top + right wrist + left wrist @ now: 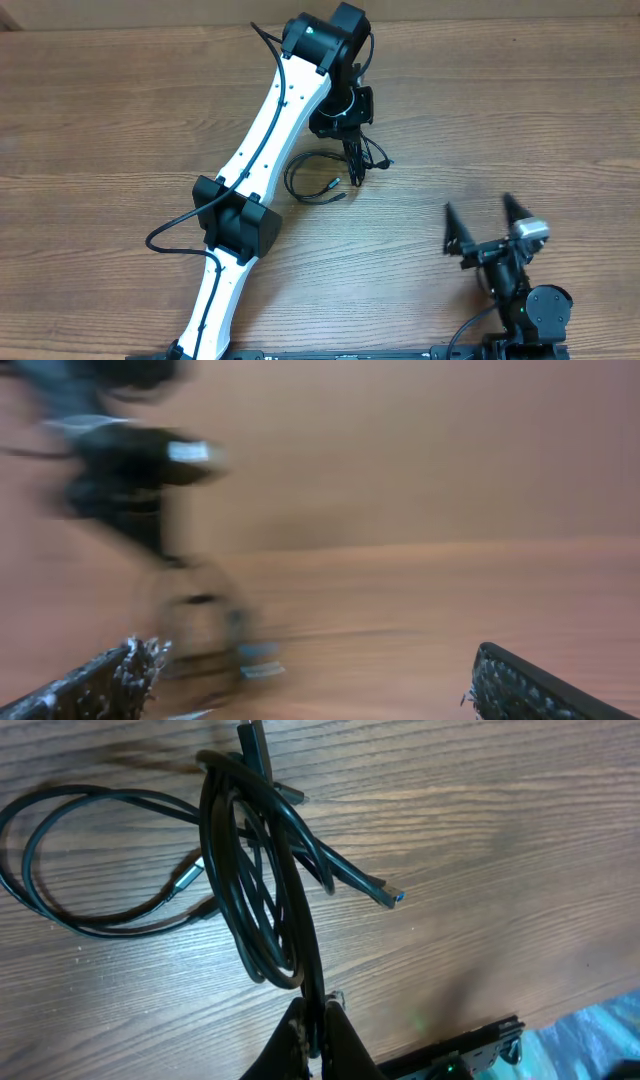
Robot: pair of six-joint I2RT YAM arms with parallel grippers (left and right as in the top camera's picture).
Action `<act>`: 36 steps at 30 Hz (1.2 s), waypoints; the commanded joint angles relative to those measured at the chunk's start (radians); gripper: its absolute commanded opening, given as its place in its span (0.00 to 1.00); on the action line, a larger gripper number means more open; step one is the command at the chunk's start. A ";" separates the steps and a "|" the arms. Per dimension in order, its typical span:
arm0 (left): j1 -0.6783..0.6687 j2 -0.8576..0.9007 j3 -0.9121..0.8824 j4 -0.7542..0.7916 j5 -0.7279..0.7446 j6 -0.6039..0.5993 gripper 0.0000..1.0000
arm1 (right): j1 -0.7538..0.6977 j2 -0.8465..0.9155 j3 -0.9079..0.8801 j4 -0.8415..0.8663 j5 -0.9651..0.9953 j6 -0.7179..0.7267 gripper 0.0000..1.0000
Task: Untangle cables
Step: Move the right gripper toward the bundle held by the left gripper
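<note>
1. The left end effector (355, 168) is clamped shut on the cables (300, 192). In the left wrist view its fingertips (300, 1032) pinch a strand where the bundle runs in between them.
2. From that pinch point the cables (280, 975) stretch away from the end effector (315, 1025) as a narrow, elongated coil of several black strands laid over one another.
3. A wider single loop spreads off to one side of the coil and lies flat on the tabletop (120, 120).
4. A silvery plug tip (185, 880) lies inside that wide loop, just beside the coil.
5. On the other side of the coil a plug with a blue end (390, 898) pokes out, and another plug sticks out at the coil's far end.
6. The right end effector (485, 225) stands wide open with nothing between its fingers. It is well apart from the cables and from the left end effector.
7. The right wrist view is badly blurred. It shows the open end effector (320, 690) over bare wood and only a dark smear ahead of it and to one side.
</note>
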 commanded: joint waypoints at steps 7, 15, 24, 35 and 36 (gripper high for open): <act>-0.010 -0.043 0.027 -0.003 0.159 0.135 0.04 | -0.006 -0.009 0.028 0.264 -0.521 0.464 1.00; -0.010 -0.043 0.027 -0.003 0.462 0.456 0.04 | -0.095 0.062 0.364 -0.201 -0.279 0.192 1.00; -0.010 -0.043 0.027 0.004 0.459 0.497 0.04 | -0.124 0.483 0.568 -0.513 -0.256 0.082 1.00; -0.010 -0.043 0.027 0.001 0.444 0.493 0.04 | -0.122 0.984 0.615 -0.384 -0.628 0.112 1.00; -0.010 -0.043 0.027 0.000 0.435 0.487 0.04 | -0.122 1.028 0.645 -0.412 -0.628 0.085 1.00</act>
